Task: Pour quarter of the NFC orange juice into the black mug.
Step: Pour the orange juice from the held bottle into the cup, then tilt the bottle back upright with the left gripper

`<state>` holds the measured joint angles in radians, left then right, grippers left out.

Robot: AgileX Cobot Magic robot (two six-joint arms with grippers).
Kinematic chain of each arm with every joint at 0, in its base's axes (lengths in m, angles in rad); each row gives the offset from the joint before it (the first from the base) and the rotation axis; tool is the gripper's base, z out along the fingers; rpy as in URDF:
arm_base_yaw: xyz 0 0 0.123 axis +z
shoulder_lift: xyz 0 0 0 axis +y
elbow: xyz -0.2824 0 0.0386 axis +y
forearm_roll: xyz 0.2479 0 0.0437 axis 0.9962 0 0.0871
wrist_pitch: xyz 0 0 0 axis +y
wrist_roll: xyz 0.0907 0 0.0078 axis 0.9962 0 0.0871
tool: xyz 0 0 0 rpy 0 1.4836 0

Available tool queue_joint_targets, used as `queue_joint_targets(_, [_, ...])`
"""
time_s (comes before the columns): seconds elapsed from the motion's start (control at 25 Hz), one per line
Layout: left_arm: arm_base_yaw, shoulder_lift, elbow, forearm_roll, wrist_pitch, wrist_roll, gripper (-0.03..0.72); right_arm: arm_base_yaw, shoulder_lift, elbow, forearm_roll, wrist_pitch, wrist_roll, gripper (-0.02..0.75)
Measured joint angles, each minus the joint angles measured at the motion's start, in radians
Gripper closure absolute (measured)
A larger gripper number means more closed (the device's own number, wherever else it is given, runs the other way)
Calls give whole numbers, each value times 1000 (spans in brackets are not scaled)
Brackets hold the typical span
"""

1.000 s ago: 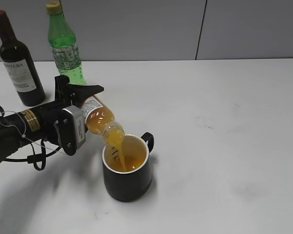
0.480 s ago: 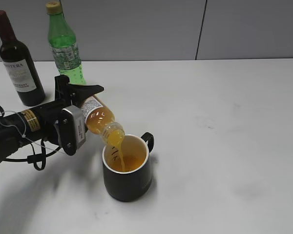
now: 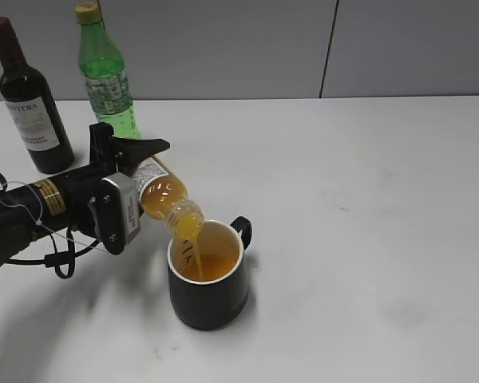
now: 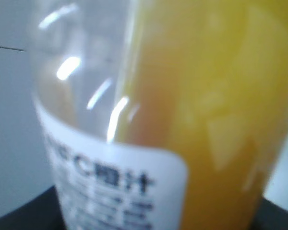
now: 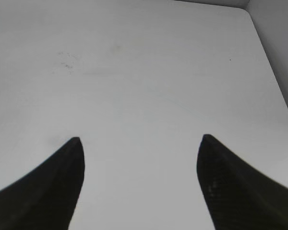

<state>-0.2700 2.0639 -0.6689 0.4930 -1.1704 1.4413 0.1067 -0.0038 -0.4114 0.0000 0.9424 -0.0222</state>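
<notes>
Mid-pour: left gripper (image 3: 136,187) clamped on the small clear plastic NFC orange juice bottle (image 3: 166,199), tipped mouth-down over the squat black mug (image 3: 209,281) with juice inside; next, probably righting the bottle; right gripper (image 5: 140,182) spread, idle.

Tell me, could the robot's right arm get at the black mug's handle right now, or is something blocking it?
Probably yes. The black mug has its handle turned to the right, and the table on that side is bare. The left gripper with the NFC orange juice crowds only its left rim. The right gripper is open over bare table.
</notes>
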Motion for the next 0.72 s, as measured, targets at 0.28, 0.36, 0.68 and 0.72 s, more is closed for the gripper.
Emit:
queue_joint_targets(0.28, [0,0,0,0,0,5,219,0,0,0,0,0,0,182])
queue_joint_targets(0.36, [0,0,0,0,0,6,219,0,0,0,0,0,0,182])
queue_joint_targets(0.68, [0,-1,0,0,-1,23,219,0,0,0,0,0,0,182])
queue_joint_targets(0.72, [0,-1,0,0,-1,23,219,0,0,0,0,0,0,182])
